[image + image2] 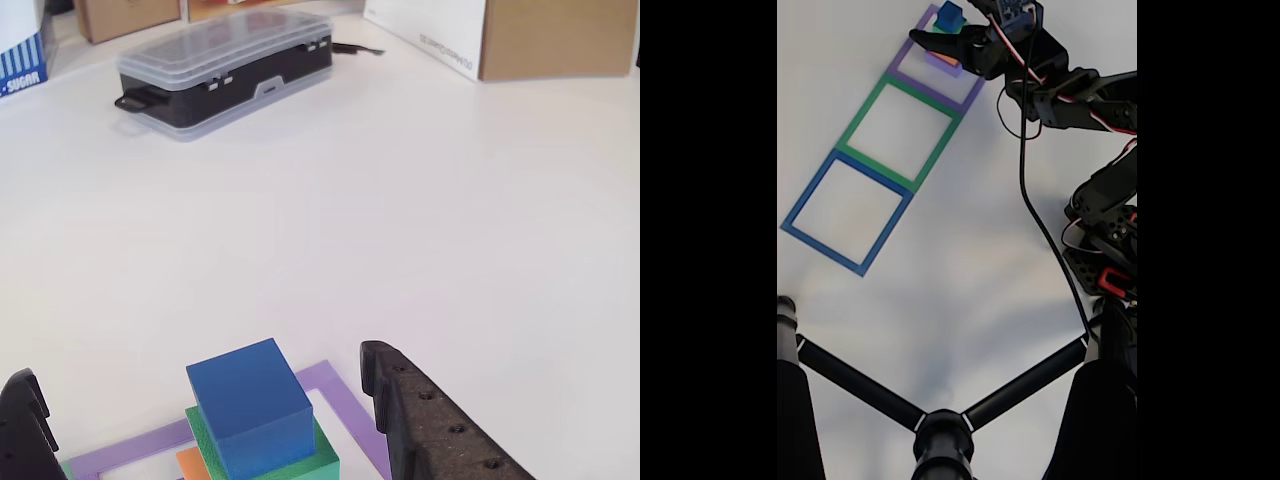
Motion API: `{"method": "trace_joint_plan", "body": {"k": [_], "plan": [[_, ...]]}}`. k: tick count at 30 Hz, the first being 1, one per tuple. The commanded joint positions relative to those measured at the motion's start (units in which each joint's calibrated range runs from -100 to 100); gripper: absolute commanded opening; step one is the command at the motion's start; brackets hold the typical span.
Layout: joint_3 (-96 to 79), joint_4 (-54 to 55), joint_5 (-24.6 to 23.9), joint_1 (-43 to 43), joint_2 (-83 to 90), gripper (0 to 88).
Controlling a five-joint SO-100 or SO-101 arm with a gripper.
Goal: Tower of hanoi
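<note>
Since the blue block (250, 402) sat topmost on the stack inside the purple square (345, 405), looking light, rigid and smooth, the gripper (205, 415), spread wide around it, seemed best closed on its flat sides.

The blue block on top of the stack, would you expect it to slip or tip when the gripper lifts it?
The blue block looks rigid and flat-sided, so it should grip squarely without rolling. It sits on the green block, and a sideways nudge might slide it off. The gripper straddles it, open.
</note>
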State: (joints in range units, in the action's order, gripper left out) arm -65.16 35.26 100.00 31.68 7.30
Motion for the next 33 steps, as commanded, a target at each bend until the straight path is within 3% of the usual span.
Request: {"method": "trace_joint_plan", "body": {"k": [1, 14, 33], "plan": [[2.6, 1.6, 0.0, -1.3, 0.2, 37.1], [2.3, 2.3, 0.0, -2.4, -1.6, 34.6], [1.9, 2.6, 0.0, -3.5, -2.2, 16.9]]}}
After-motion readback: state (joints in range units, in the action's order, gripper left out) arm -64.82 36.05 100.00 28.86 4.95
